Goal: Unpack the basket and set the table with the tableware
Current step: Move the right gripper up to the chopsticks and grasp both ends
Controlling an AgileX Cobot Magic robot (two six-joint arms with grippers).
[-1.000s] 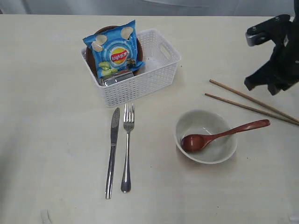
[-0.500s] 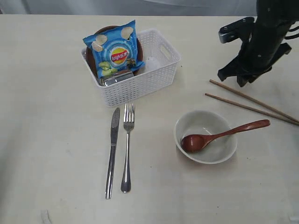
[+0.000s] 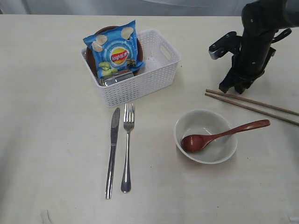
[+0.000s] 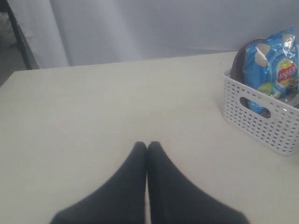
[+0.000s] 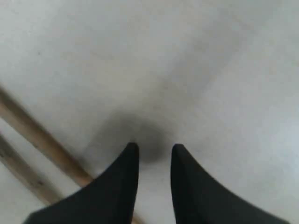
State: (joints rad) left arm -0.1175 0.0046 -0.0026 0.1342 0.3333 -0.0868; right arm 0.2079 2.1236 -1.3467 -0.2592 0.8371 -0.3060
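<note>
Exterior view: the right claw (image 3: 232,88) has swung in and dropped to the table (image 3: 56,140). We note the chopsticks (image 3: 252,102) now lie closer to parallel, their ends just beside its fingertips. Jaws stand narrowly parted, gripping nothing. We judge this a straightening nudge. Chopsticks: long, thin, plain wood.

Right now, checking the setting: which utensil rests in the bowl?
The red-brown spoon, head in the bowl; knife, fork and chopsticks lie on the table.
</note>
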